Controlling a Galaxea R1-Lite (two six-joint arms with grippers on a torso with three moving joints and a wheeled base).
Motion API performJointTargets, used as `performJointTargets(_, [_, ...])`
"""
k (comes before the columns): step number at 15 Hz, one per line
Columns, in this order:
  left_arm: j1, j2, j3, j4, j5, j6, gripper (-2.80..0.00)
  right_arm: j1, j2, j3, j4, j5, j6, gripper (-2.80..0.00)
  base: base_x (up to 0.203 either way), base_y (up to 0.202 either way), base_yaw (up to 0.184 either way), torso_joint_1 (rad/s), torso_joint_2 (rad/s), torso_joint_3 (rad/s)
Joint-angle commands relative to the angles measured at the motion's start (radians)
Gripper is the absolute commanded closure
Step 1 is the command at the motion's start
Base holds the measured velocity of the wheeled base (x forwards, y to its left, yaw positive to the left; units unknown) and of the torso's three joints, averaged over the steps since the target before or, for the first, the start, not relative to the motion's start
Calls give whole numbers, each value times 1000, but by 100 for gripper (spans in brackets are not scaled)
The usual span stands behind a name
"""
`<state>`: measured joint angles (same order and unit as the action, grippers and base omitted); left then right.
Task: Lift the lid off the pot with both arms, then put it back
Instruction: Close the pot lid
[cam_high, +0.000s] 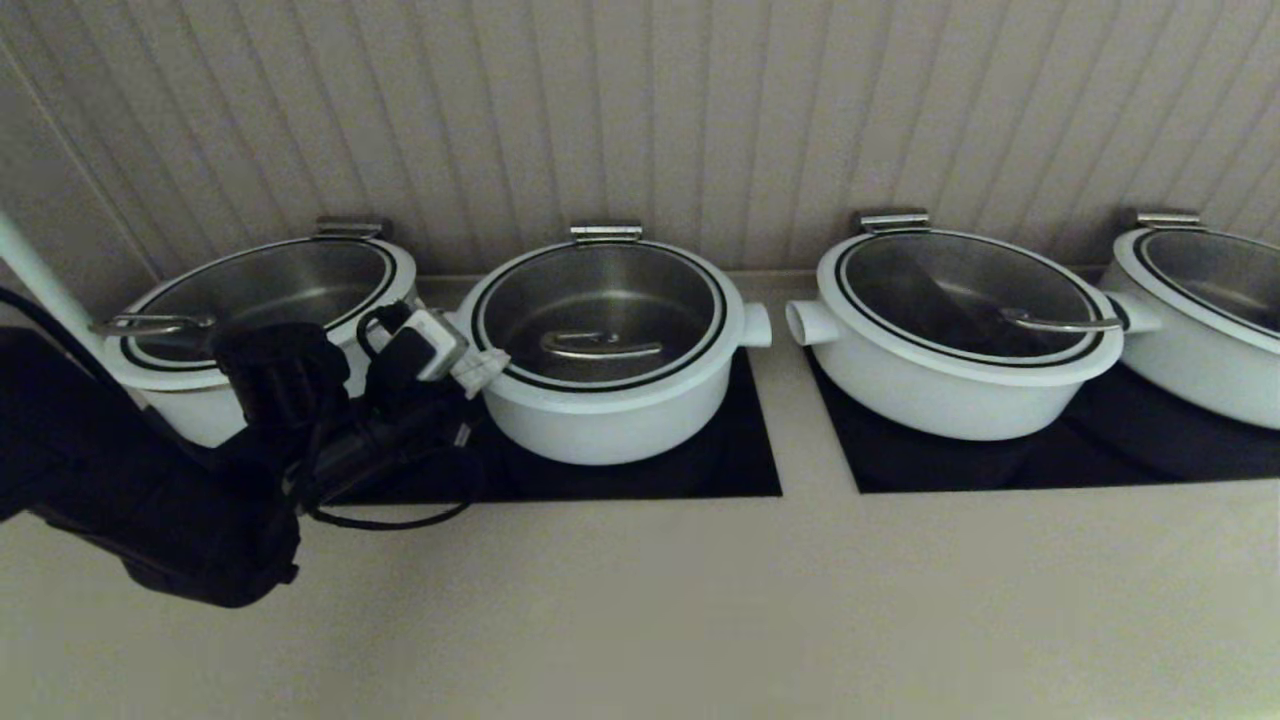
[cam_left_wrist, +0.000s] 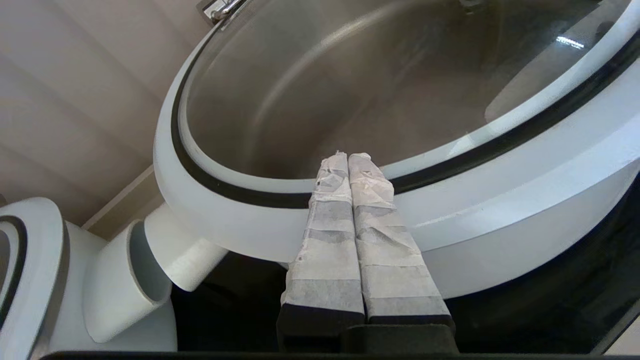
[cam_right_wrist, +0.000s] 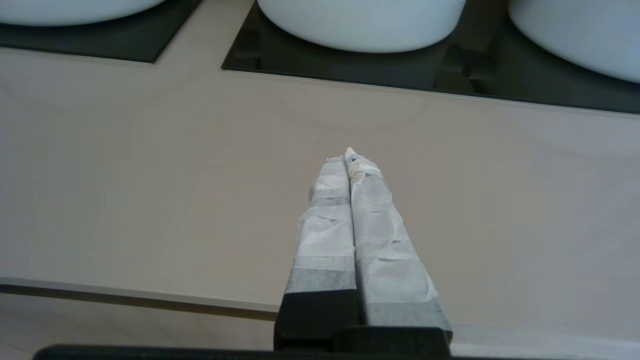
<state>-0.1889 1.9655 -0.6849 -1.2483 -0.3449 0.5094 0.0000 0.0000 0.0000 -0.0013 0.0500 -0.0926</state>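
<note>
The pot (cam_high: 610, 425) is the second from the left, white with stubby side handles, on a black cooktop. The lid (cam_high: 600, 300) sits on it, its steel handle (cam_high: 600, 347) at the centre. My left gripper (cam_high: 490, 368) is shut and empty, its tips over the lid's white rim on the pot's left side. In the left wrist view the shut fingertips (cam_left_wrist: 332, 170) lie over the lid's rim (cam_left_wrist: 225, 175) and black ring, above the pot's left side handle (cam_left_wrist: 185, 250). My right gripper (cam_right_wrist: 348, 156) is shut and empty, low over the bare counter (cam_right_wrist: 150, 175), outside the head view.
A wider pan (cam_high: 250, 300) stands close on the pot's left, behind my left arm. Another wide pan (cam_high: 960, 330) and a fourth (cam_high: 1200, 320) stand to the right on a second black cooktop (cam_high: 900, 470). A ribbed wall is right behind them. Beige counter (cam_high: 700, 600) lies in front.
</note>
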Motion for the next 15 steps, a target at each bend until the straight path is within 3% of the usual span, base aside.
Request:
performJointTargets(1, [0, 13, 4, -5, -2, 1, 0, 0, 2, 0, 0, 1, -1, 0, 0, 0, 0, 0, 0, 0])
performJointTargets(15, [14, -70, 2, -2, 7, -3, 0, 0, 2, 0, 0, 1, -1, 0, 0, 0, 0, 0, 0, 0])
